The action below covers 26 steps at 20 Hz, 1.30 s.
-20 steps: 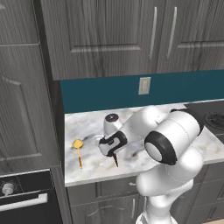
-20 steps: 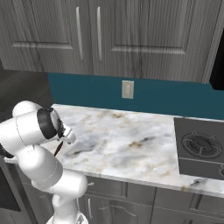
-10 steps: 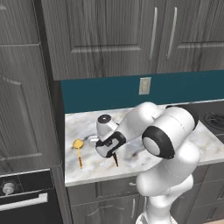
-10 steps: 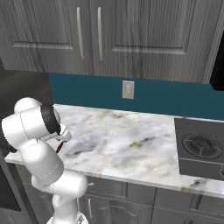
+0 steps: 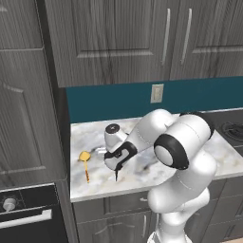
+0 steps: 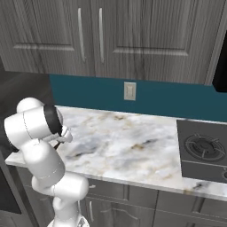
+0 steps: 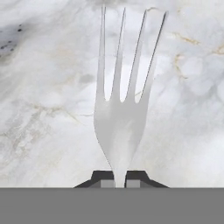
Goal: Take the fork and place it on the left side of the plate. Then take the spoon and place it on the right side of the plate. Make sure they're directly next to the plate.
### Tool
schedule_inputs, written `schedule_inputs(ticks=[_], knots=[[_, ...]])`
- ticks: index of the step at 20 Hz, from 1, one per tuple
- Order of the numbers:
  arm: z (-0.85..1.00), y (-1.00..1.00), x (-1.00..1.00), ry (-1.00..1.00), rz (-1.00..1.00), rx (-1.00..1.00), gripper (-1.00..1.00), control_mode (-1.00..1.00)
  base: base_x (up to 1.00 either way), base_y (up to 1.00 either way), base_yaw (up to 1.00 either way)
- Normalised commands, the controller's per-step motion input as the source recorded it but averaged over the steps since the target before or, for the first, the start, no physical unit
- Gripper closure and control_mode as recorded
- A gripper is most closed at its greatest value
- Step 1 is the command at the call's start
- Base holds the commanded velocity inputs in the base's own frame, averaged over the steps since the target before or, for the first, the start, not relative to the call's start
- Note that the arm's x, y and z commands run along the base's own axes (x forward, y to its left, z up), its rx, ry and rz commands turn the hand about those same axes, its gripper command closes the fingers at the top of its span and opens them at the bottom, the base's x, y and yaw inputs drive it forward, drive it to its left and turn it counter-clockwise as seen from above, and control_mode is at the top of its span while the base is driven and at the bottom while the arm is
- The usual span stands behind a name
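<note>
We see our jaws clamped on the fork [image 7: 120,127] at its neck, tines over the marble surface [image 7: 43,109]; the spoon [image 5: 85,163] lies near the surface's left edge.

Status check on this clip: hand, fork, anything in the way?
Hand shut on the fork, tines pointing away over the marble counter. Spoon lies on the counter, left of the hand. Nothing blocking.
</note>
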Motion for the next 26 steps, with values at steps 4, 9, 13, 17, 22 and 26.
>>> schedule_inputs(ticks=[4, 9, 13, 17, 22, 26], knots=[[-0.56, -0.2, 0.0, 0.0, 0.0, 0.02, 1.0, -1.0, 0.0, 0.0, 0.0], [-0.14, -0.1, -0.05, -0.02, 0.0, 0.02, 1.0, -1.0, 0.0, 0.0, 0.0], [0.09, -0.03, -0.22, -0.12, 0.0, 0.0, 1.0, -1.0, 0.0, 0.0, 0.0], [0.39, -0.08, -0.41, -0.15, 0.0, 0.0, 1.0, -1.0, 0.0, 0.0, 0.0], [0.63, -0.22, -0.42, -0.08, 0.01, 0.02, 1.0, -1.0, 0.0, 0.0, 0.0], [0.95, -0.36, -0.25, -0.01, 0.01, 0.12, 1.0, -1.0, 0.0, 0.0, 0.0]])
